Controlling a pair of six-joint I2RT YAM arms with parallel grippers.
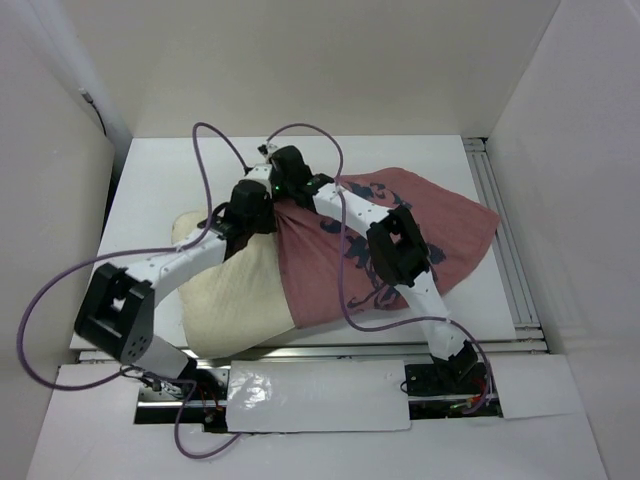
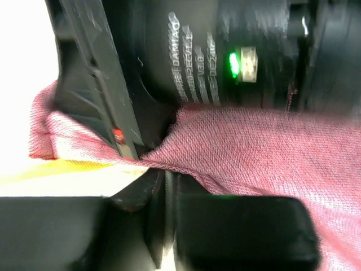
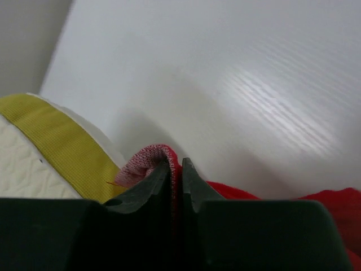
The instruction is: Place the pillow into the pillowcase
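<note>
The cream pillow (image 1: pixel 235 295) lies at the left middle of the table, its right part covered by the dusty pink-red pillowcase (image 1: pixel 420 215) with dark calligraphy marks. Both grippers meet at the case's far-left edge. My left gripper (image 1: pixel 266 220) is shut on the pink pillowcase edge (image 2: pixel 242 147); its jaws (image 2: pixel 166 178) stand nearly together around the cloth. My right gripper (image 1: pixel 272 193) is shut on the case's hem (image 3: pixel 149 158); its jaws (image 3: pixel 176 169) pinch the red cloth. The pillow's yellow piping (image 3: pixel 59 141) shows just left of it.
The right arm's black wrist motor with a green light (image 2: pixel 234 63) sits right in front of the left gripper. Purple cables (image 1: pixel 215 150) loop above the table's back. White walls enclose the table; a metal rail (image 1: pixel 500 230) runs along the right side.
</note>
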